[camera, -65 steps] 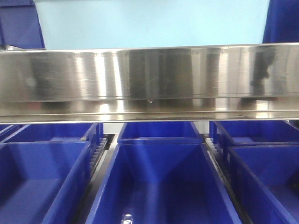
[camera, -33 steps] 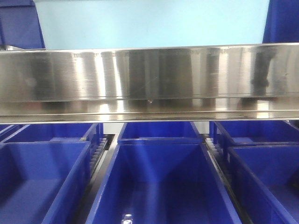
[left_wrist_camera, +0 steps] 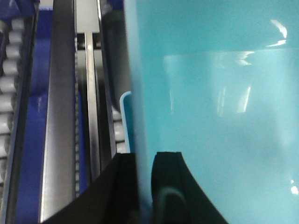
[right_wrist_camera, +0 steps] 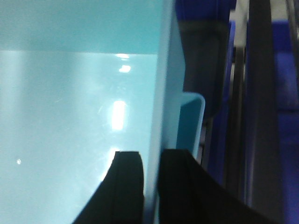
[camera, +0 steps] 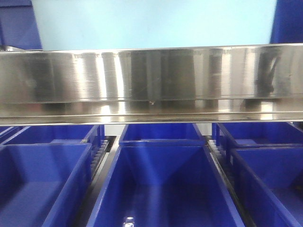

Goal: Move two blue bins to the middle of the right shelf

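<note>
At the near edge of the front view, three rows of dark blue plastic bins [camera: 161, 189] stand open-topped side by side. Grey roller tracks [camera: 97, 158] run between the rows towards the back. Just above and beyond them, a broad brushed stainless-steel shelf rail [camera: 151, 80] crosses the whole width, streaked with reflections. Over the rail rises the smooth wall of a pale turquoise plastic bin [camera: 151, 23], which fills the middle of the upper level. It sits between the two darker blue bins at the upper corners [camera: 16, 23]. Whether it rests on that level or hangs above it cannot be told. The arms themselves are out of view, and each wrist camera looks forward along its own black fingers. The left gripper [left_wrist_camera: 144, 186] reaches up from the near edge on the left side of the bin. Its two fingers [left_wrist_camera: 170, 182] are pressed together on the thin upright wall, one outside and one inside. Steel rails and rollers run away on the left. The right gripper [right_wrist_camera: 150, 186] mirrors this on the right side of the bin, pinching the wall just short of the rolled rim lip [right_wrist_camera: 191, 121]. Beyond it on the right are dark rails and deep blue plastic.
</note>
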Available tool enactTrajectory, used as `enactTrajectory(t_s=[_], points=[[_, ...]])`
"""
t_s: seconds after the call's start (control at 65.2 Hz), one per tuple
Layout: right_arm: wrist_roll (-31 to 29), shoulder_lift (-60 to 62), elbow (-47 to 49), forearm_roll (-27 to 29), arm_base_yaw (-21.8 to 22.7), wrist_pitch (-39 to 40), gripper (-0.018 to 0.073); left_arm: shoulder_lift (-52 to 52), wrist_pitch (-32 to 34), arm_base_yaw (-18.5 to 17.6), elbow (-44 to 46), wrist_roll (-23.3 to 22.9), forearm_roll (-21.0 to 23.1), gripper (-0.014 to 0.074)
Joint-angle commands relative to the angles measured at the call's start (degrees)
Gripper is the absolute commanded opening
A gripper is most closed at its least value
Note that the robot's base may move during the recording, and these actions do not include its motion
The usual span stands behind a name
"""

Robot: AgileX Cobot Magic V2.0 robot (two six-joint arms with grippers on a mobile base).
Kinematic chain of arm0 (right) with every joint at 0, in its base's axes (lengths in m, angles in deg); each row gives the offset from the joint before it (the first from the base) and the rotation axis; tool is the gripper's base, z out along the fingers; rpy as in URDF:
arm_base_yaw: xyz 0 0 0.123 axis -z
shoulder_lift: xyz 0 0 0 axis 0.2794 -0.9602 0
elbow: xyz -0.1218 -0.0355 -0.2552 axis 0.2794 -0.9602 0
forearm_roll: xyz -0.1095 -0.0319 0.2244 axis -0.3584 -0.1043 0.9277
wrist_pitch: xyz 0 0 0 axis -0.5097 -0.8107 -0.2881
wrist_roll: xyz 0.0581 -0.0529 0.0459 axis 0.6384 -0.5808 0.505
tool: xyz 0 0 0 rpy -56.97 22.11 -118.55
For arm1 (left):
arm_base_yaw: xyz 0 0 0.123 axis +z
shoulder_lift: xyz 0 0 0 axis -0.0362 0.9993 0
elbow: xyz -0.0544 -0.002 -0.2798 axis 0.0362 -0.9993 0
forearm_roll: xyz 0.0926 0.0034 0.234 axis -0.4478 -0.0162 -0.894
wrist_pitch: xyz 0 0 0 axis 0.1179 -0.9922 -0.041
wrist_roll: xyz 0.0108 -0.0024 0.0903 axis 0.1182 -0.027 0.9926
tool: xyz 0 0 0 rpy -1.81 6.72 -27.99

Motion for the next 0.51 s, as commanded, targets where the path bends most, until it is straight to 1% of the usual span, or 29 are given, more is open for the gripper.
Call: enactTrajectory(t_s=[0.0, 0.138, 0.276, 0.491], points=[[0.05, -0.42, 0.74, 0.67, 0.60, -2.32, -0.0153, -0.15, 0.43, 0.40, 0.43, 0.65, 0.07, -0.0111], [0.05, -1.50, 0.74, 0.31, 0.72, -5.42, -0.0153, 0.51, 0.43, 0.40, 0.43, 0.65, -0.04, -0.0111], [0.05, -1.96, 0.74, 0.01, 0.72, -6.48, -0.0153, 1.28, 0.43, 0.40, 0.32, 0.86, 0.09, -0.0111], [0.05, -3.16, 0.74, -2.08, 0.72, -7.35, -0.0153, 2.48, 0.43, 0.40, 0.32, 0.86, 0.20, -0.0111]])
